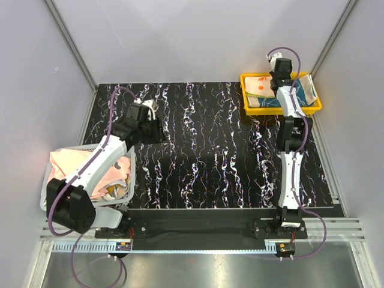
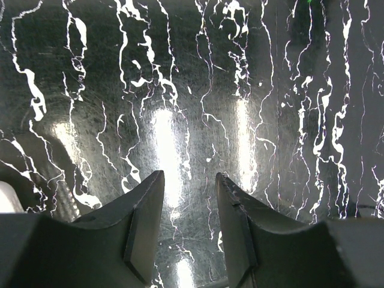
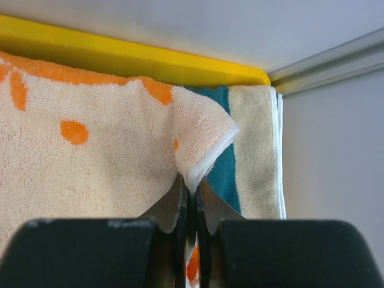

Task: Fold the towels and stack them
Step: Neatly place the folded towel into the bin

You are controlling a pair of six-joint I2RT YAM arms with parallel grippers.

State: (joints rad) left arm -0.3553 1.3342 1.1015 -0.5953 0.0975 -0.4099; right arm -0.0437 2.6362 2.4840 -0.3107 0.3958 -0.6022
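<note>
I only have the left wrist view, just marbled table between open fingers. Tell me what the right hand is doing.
Observer: The right hand is shut on a corner of the orange-and-cream towel.
Operator: Say where that towel is.
Observer: It lies in the yellow tray at the table's far right corner.
Operator: Report what's left to fold.
Observer: A pink towel is heaped in the white basket at the near left.

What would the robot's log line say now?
left gripper: open, empty, over table | right gripper: shut on orange-and-cream towel corner, in yellow tray
</note>
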